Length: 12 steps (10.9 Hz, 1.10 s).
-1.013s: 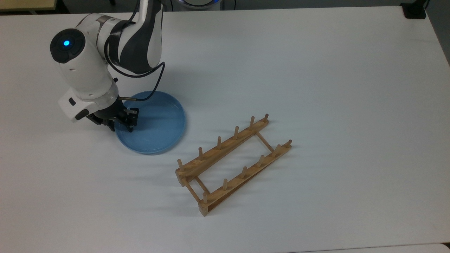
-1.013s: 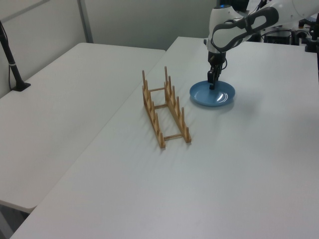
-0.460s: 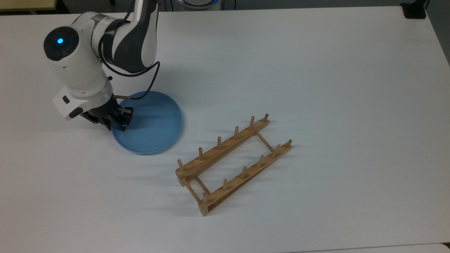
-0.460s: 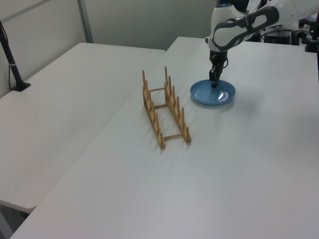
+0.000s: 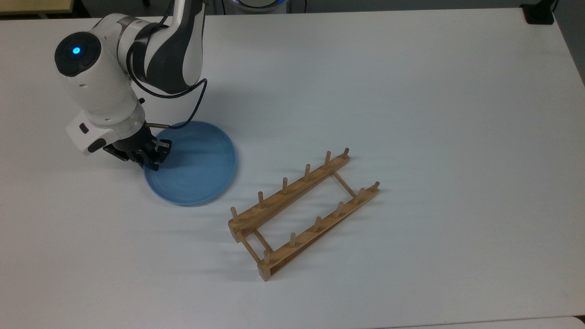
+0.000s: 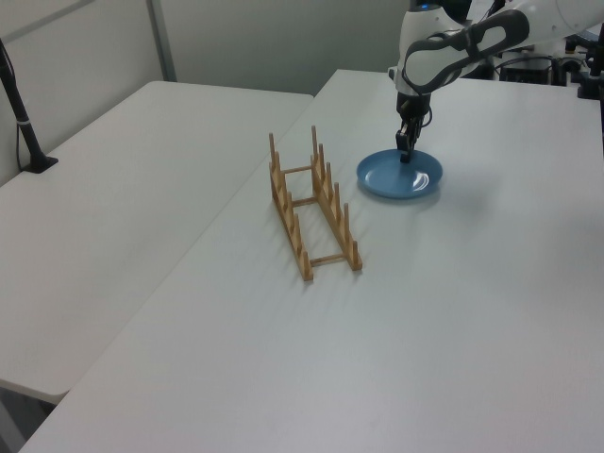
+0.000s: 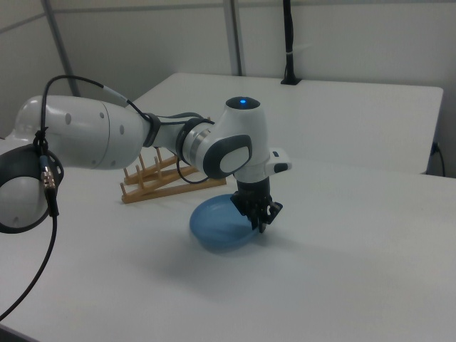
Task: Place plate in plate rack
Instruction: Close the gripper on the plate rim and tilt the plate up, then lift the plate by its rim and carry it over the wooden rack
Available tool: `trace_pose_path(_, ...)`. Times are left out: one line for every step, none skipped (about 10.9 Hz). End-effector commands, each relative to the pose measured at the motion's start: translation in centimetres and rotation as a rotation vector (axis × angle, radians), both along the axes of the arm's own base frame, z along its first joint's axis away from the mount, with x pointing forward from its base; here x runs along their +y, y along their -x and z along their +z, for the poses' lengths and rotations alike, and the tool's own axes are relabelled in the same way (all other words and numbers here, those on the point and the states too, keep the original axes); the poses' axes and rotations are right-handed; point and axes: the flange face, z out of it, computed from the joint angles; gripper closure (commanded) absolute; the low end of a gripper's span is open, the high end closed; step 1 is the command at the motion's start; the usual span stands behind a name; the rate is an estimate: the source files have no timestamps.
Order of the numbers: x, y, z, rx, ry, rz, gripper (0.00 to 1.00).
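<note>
The light-blue plate [image 5: 196,164] is at the top view's left, on the white table [image 5: 411,91]. My gripper [image 5: 154,161] is closing on the plate's left rim, pointing down from the white arm. In the right view the plate [image 7: 217,226] rests on the table, and the gripper [image 7: 262,217] is closing on its right rim. The wooden plate rack [image 5: 292,189] lies diagonally to the plate's lower right, with nothing in it. In the left view the plate [image 6: 399,176] sits just right of the rack [image 6: 332,203], under the gripper [image 6: 406,154].
A black clamp [image 5: 539,13] sits at the table's far right corner in the top view. A second white table [image 6: 142,189] with a black pole [image 6: 19,104] adjoins on the left view's left. Bare tabletop surrounds the rack.
The gripper and the plate have shifted together a little toward the top view's left. The rack has not moved.
</note>
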Motion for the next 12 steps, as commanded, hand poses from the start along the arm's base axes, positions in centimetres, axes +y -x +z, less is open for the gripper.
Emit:
trace_pose_path(-0.1,0.1,0.6,-0.014,0.004,0.010,0.98)
trace_pose_path(-0.1,0.1,0.7,-0.016,0.002,0.009,1.00)
trace_pose_path(-0.1,0.1,1.0,-0.020,-0.001,0.007,1.00)
trace_pose_path(-0.2,0.1,1.5,-0.028,-0.003,0.010,1.00)
trace_pose_path(-0.4,0.2,2.0,-0.033,-0.002,0.009,1.00)
trace_pose_path(-0.3,0.1,3.0,-0.051,-0.005,0.005,1.00)
trace_pose_path(-0.6,0.1,5.2,-0.085,-0.020,-0.012,1.00)
trace_pose_path(-1.0,0.5,6.8,-0.100,-0.046,-0.036,1.00)
trace_pose_path(-1.3,0.7,8.6,-0.133,-0.058,-0.052,1.00)
trace_pose_path(-1.4,0.8,10.0,-0.159,-0.065,-0.058,1.00)
trace_pose_path(-1.5,0.4,11.8,-0.202,-0.073,-0.066,1.00)
trace_pose_path(-2.2,0.4,14.3,-0.247,-0.061,-0.075,1.00)
